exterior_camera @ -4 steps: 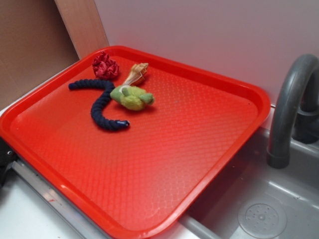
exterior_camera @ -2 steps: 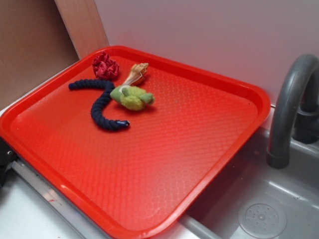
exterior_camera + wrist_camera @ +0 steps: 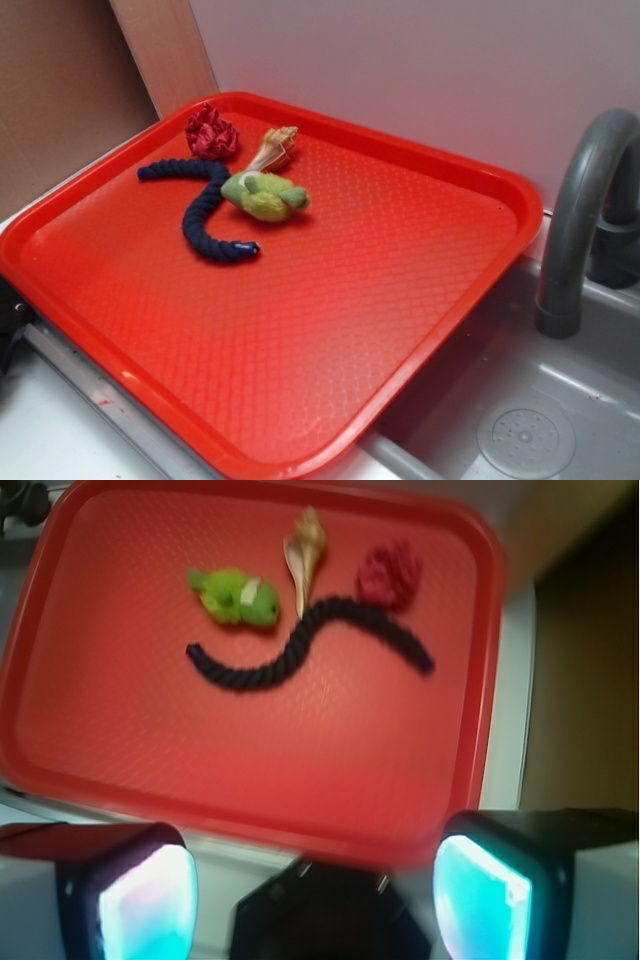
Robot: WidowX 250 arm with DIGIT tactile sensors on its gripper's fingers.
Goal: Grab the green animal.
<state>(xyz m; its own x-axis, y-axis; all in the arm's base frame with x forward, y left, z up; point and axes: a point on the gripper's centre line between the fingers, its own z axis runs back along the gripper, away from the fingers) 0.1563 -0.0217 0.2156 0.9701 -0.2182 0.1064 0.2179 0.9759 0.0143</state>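
The green animal (image 3: 265,196) (image 3: 236,596) is a small fuzzy yellow-green plush with an oval body and a pale band across it. It lies on its side, toward ten o'clock in the exterior view.

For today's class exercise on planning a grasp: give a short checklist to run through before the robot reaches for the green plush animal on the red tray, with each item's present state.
1. Green animal in view on the tray: ok.
2. Gripper open, nothing between its fingers: ok.
3. Gripper lined up over the animal: not ok; it is back by the tray's near edge.
4. Path across the tray free: not ok; the rope lies between.
5. Room around the animal: not ok; the rope and shell lie close.
6. Whether the animal touches the rope: cannot tell.
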